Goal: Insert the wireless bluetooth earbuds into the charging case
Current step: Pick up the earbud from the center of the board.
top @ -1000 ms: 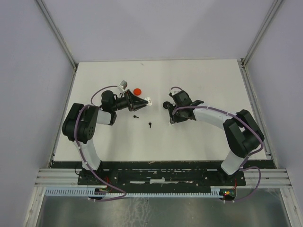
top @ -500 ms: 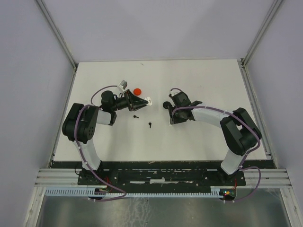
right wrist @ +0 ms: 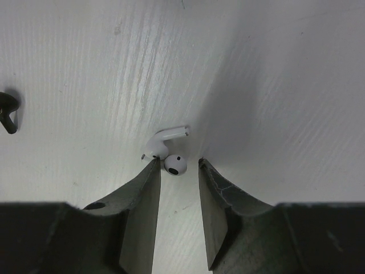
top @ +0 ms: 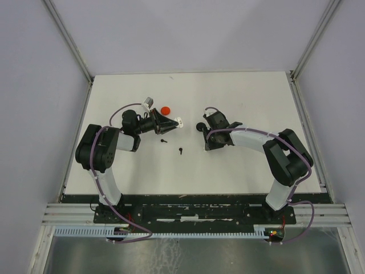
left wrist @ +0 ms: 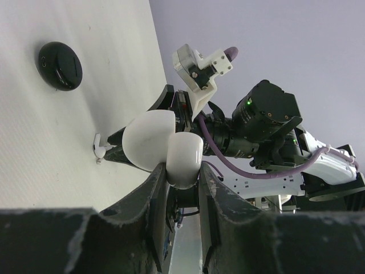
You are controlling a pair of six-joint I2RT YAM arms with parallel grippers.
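The earbud (right wrist: 165, 149) is lying near the middle of the table (right wrist: 274, 68), its bulb sitting between the parted jaws of the right gripper (right wrist: 178, 164). The case (left wrist: 157, 140) is being clamped by the left gripper (left wrist: 182, 169). The earbud is being judged tiny, light, hard and slick. It is probably best pinched gently across the bulb, lest it be squirted out.

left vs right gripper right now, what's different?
Grip: the left gripper is shut on a white case; the right gripper holds nothing.
Jaws: the left gripper's press the case from both sides; the right gripper's stand apart, straddling a white earbud that lies on the table, close to one fingertip.
Shared: both have dark fingers, and each is at a white item.
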